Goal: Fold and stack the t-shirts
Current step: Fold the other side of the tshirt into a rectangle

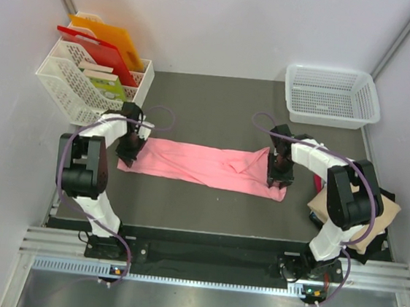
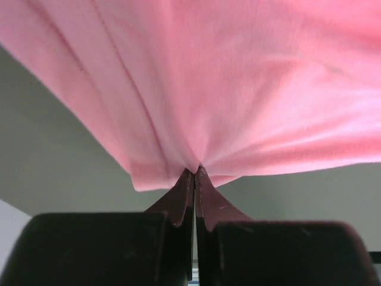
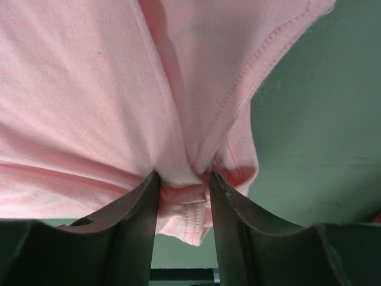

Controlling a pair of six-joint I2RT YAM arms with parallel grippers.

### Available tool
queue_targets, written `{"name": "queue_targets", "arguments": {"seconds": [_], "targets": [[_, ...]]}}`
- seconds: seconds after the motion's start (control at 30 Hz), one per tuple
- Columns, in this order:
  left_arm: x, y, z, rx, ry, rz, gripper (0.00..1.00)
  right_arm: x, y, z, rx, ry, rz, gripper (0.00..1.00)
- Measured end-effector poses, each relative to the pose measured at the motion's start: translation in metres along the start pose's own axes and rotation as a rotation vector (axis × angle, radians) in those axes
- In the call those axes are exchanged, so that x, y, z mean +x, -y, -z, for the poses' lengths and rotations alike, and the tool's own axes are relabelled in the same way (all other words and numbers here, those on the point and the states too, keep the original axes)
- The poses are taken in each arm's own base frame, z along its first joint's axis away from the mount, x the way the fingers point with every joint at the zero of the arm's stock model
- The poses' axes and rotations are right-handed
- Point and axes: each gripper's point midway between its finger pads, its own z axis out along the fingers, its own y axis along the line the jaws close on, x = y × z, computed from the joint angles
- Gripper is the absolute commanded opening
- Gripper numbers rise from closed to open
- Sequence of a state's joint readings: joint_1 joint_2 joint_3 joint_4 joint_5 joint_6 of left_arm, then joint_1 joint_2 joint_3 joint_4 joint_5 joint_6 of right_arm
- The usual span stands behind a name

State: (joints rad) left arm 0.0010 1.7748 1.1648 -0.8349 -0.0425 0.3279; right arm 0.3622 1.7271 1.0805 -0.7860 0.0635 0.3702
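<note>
The pink t-shirt (image 1: 204, 164) lies stretched into a long band across the middle of the worktop (image 1: 207, 205), with a flap of cloth turned over near its right end. My left hand (image 1: 128, 153) is at the shirt's left end. In its wrist view the fingers (image 2: 178, 202) are pressed fully together, pinching a small tuck of pink cloth at their tips, and creases fan out from the pinch. My right hand (image 1: 280, 174) is at the shirt's right end. Its fingers (image 3: 140, 208) stand part way apart with a bunched wad of stitched hem filling the gap and touching both, but they are still closing and don't yet grip the cloth. Just past the shirt's right end, beside the right arm, a tan t-shirt (image 1: 386, 209) rests on dark cloth (image 1: 373, 246), and a sliver of red cloth (image 1: 317, 184) shows there too. Behind the shirt's right end sits a white basket (image 1: 332, 97). Behind its left end a white rack (image 1: 72, 92) holds orange and red boards.
</note>
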Motion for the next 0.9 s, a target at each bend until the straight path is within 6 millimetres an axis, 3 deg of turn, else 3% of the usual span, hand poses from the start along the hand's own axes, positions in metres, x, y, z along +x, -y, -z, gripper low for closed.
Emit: {"name": "queue_targets", "arguments": {"seconds": [0.2,0.4,0.6,0.77,0.9], "targets": [[0.008,0.0,0.021,-0.026,0.053,-0.02,0.0,0.001,0.003,0.0,0.004,-0.005,-0.004,0.39],[0.055,0.01,0.018,-0.031,0.0,-0.046,0.04,-0.001,0.007,0.003,0.021,-0.011,-0.008,0.38],[0.092,0.017,0.006,-0.032,-0.092,-0.065,0.26,-0.008,0.008,0.009,0.023,0.001,-0.006,0.38],[0.089,0.01,0.011,-0.062,-0.092,-0.064,0.44,-0.008,0.008,0.009,0.026,0.0,-0.005,0.38],[0.055,-0.003,0.036,-0.097,-0.017,-0.049,0.48,-0.008,0.008,0.009,0.026,0.0,-0.005,0.38]]}}
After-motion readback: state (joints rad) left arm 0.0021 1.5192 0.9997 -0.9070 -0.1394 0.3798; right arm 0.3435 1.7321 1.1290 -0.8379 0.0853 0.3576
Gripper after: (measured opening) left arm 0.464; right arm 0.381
